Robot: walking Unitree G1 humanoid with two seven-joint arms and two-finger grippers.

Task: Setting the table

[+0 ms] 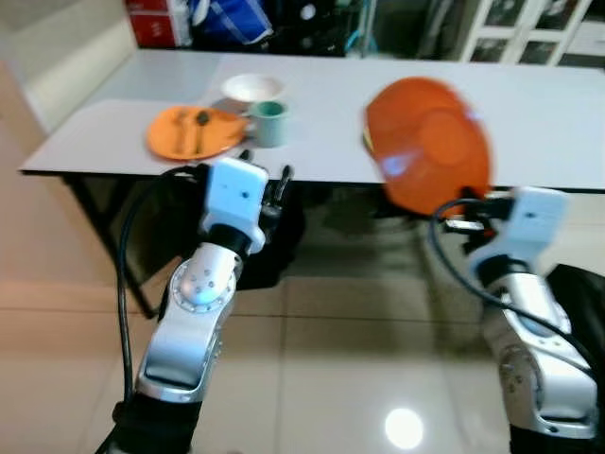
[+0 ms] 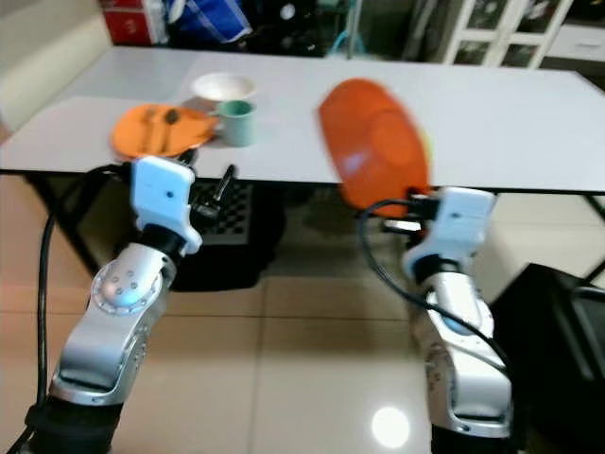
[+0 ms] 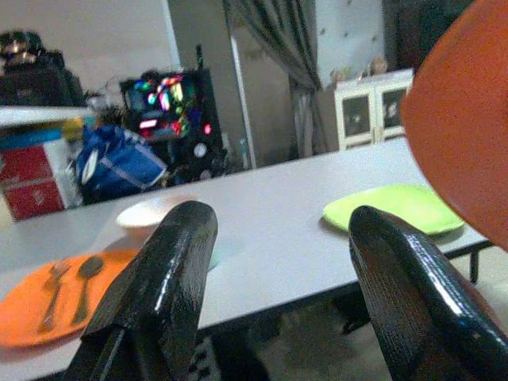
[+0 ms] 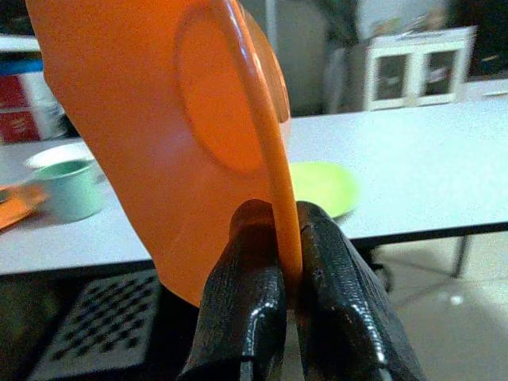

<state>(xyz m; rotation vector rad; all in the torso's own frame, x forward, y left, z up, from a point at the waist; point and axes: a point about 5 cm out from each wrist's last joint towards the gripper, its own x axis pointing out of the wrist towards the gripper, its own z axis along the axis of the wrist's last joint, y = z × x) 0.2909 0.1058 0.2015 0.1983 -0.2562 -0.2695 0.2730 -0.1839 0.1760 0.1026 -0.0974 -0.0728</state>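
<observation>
The raised orange plate [image 1: 430,142] is blurred, hiding the green plate [image 3: 393,208].

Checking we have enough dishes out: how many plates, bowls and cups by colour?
Orange plates: 2, one on the table, one in the right claw
Green plate: 1
White bowl: 1
Green cup: 1
Total: 5

Head stereo downward, wrists toward table [image 1: 529,123]

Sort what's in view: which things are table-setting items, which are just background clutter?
Job items: orange plate clamped in right gripper; orange plate with fork and spoon; white bowl; green cup; green plate.

Background: red box; blue bag; white cabinet.
</observation>
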